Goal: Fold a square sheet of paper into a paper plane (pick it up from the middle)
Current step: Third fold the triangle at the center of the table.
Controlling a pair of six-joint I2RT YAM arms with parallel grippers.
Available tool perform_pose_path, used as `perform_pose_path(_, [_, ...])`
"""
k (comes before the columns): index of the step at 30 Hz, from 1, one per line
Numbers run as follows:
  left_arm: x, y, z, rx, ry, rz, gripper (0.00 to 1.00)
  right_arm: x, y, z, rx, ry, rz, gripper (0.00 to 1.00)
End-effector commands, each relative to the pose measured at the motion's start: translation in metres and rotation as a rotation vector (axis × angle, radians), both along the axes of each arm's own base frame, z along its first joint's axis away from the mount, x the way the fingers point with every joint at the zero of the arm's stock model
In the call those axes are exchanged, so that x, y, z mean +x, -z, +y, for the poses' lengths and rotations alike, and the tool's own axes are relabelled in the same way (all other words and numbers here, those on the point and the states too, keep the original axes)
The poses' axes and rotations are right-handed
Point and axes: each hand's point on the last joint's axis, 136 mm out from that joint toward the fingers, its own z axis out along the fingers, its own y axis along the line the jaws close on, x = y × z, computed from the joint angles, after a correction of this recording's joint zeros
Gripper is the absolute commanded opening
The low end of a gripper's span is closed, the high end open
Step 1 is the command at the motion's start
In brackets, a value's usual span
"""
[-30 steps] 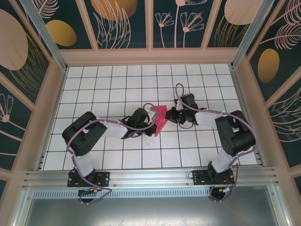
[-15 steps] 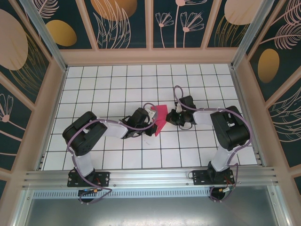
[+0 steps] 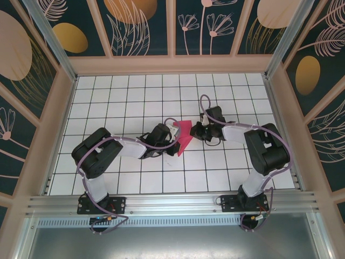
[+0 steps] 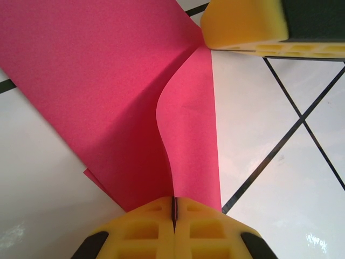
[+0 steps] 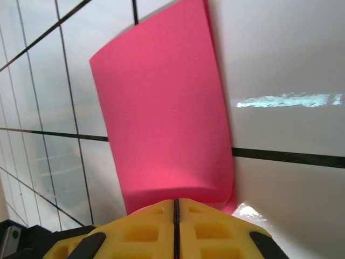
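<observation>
Looks like a robot test booth in a lab. White tiled floor with black lines, walls painted with big flowers and leaves, pale wooden posts, and robot arms bolted to a metal rail in front.

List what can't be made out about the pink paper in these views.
Top external: creases in the paper, too small, ends under both wrists.
Left wrist: its full outline, cut off by the top and left edges.
Right wrist: its near end, hidden by the slightly open yellow jaws.

Overhead camera looks down; both wrist cameras, close, share the pink paper.
</observation>
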Motion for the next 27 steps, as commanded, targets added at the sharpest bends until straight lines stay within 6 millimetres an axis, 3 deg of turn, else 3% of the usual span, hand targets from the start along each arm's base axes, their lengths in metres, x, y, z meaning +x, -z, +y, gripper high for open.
perform_pose_path(1, [-0.021,0.043,0.025,0.137,0.002,0.115,0.01,0.005,0.022,-0.011,-0.075,0.043,0.033,0.11])
perform_pose_path(5, [-0.022,0.044,0.026,0.140,0.006,0.119,0.01,0.002,0.041,-0.018,-0.126,0.058,0.073,0.10])
perform_pose_path(7, [-0.023,0.044,0.026,0.142,0.007,0.120,0.00,0.000,0.041,-0.018,-0.125,0.056,0.080,0.10])
perform_pose_path(14, [-0.022,0.045,0.026,0.143,0.000,0.121,0.00,0.003,-0.014,-0.001,-0.018,0.019,-0.018,0.11])
perform_pose_path(17, [-0.021,0.044,0.025,0.140,-0.005,0.121,0.00,-0.006,-0.025,0.009,0.042,-0.005,-0.025,0.11])
perform_pose_path(27, [-0.021,0.044,0.025,0.140,-0.008,0.126,0.00,-0.030,-0.001,0.023,0.072,-0.015,0.038,0.11])
